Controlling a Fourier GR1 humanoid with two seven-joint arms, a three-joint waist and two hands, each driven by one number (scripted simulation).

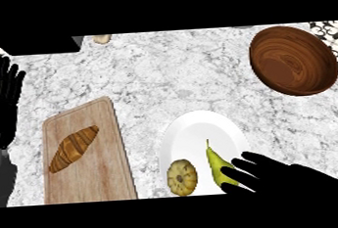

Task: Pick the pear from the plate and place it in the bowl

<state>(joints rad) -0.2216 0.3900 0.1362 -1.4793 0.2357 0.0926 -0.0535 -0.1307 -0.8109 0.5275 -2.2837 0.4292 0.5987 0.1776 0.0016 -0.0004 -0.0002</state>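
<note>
Here right robot hand [277, 174] seemingly touches pear [219, 166] on plate [200, 128].

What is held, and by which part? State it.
Nothing yet. The right hand has open fingers beside the pear on the plate; the left hand rests open.

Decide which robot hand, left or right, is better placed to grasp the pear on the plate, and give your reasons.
The right robot hand. Its fingers are right beside the pear on the white plate, and the wooden bowl lies on that same side. The left robot hand rests open at the far left edge, beyond the cutting board.
</note>
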